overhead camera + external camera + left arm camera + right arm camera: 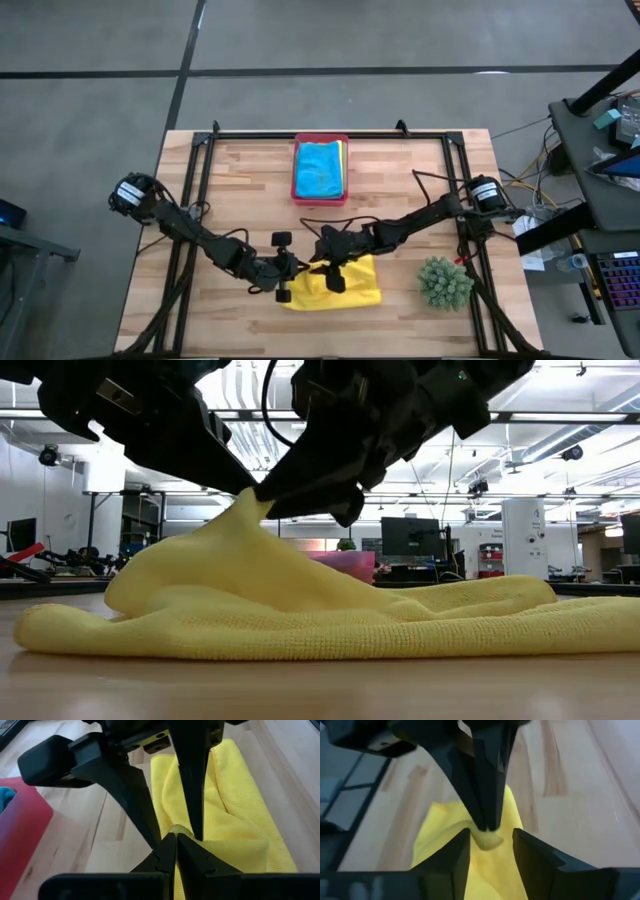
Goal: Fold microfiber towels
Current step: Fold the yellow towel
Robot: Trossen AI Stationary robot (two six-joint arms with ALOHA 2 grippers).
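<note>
A yellow towel [335, 288] lies crumpled at the lower middle of the high view, on a pale wooden plank table [240, 190]. Its cloth is soft with a fine looped weave, and in the low view one part of it is drawn up into a peak while the rest spreads flat in loose folds. At the upper middle of the table a pink plastic tray [320, 196] holds a turquoise towel [319, 168], with a strip of yellow cloth showing at its right edge. A spiky green plant [444, 282] stands at the lower right.

Both dark arms reach in low from the sides and meet over the yellow towel. The left gripper [176, 838] is clenched on the raised peak of the yellow towel. The right gripper [491, 837] faces it with its fingers [456, 851] parted on either side of that same peak, closing.

Behind the table is a large hall with ceiling lights, monitors and desks.
</note>
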